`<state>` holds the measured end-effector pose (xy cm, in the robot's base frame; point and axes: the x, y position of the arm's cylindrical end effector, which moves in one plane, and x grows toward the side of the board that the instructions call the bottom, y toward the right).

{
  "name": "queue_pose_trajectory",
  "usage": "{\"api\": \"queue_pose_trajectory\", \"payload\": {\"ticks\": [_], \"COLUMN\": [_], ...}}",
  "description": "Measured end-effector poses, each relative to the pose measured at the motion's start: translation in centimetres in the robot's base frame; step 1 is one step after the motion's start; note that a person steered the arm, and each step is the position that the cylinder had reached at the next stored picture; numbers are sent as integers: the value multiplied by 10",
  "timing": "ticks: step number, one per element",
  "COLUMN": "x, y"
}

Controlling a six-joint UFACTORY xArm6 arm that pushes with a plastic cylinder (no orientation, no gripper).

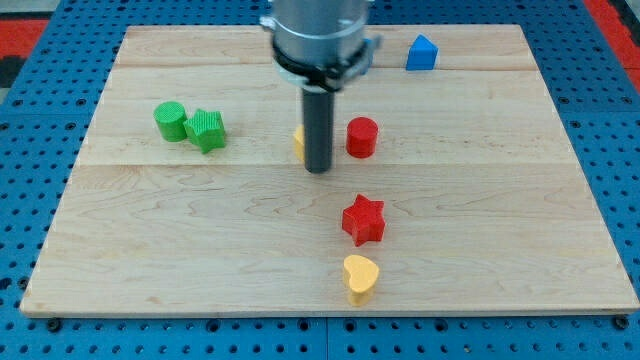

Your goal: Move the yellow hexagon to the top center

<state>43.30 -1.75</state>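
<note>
The yellow hexagon point(299, 143) shows only as a thin yellow sliver near the middle of the board, mostly hidden behind the dark rod, so its shape, facing and long axis cannot be made out. My tip point(318, 168) sits right beside this sliver, on its right and nearer side, and appears to touch it; the rod is a plain smooth cylinder with nothing that opens or closes. The pale wooden board point(150, 250) shows lengthwise grain and plank seams, and lies on a blue pegboard point(30, 150). Just right of the rod stands a red cylinder point(362, 137), close by but apart. Far to the left, a green cylinder point(170, 121) and a ribbed green star point(206, 130) touch. Nearer the viewer sits a red star point(363, 220), with a glossy yellow heart point(360, 277) near it by the board's near edge. A blue house-shaped block point(421, 52) rests at the far right. Bare wood lies between the sliver and the far edge, partly covered by the arm's grey housing point(318, 35).
</note>
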Motion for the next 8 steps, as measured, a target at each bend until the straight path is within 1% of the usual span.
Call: {"api": "queue_pose_trajectory", "payload": {"ticks": [2, 3, 4, 5, 6, 7, 8], "x": [-95, -120, -121, -130, -148, -137, -94], "y": [-30, -54, -60, -54, -54, -46, 32]}}
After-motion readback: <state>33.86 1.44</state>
